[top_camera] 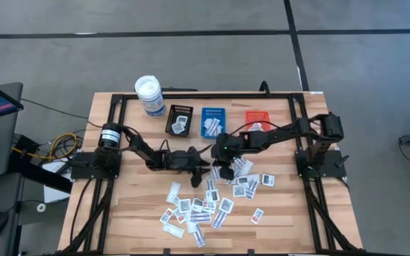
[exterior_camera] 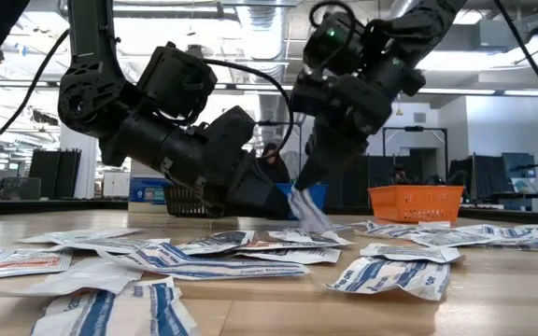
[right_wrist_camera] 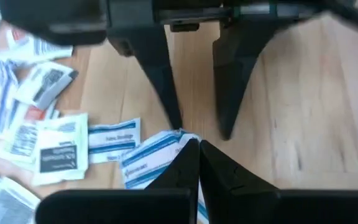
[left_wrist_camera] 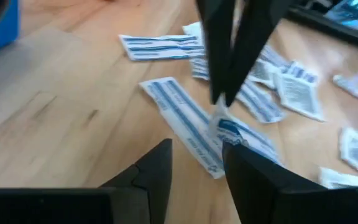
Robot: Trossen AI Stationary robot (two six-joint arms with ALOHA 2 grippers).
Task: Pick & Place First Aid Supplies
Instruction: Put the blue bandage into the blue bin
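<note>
pale wood planks make up the table (top_camera: 134,213), and the first aid supplies (top_camera: 205,203) lie scattered across its lower centre in the high view, a loose heap of small white packets with blue, red or dark print. along the upper part of the table stand a white canister (top_camera: 149,96), a black tray (top_camera: 180,121), a blue tray (top_camera: 213,121) and an orange tray (top_camera: 257,117); the black and blue trays each show a few packets inside.

both arms meet at the middle of the frame, just above the heap. the right end effector (right_wrist_camera: 194,155) is closed, its fingertips pinched on the edge of a blue-striped packet (right_wrist_camera: 151,155), which in the low view hangs from those tips a little above the table at centre frame. the left end effector (left_wrist_camera: 194,165) faces it from the left, fingers spread apart, with the same packet (left_wrist_camera: 229,130) just in front of its tips and nothing held between them.
</note>
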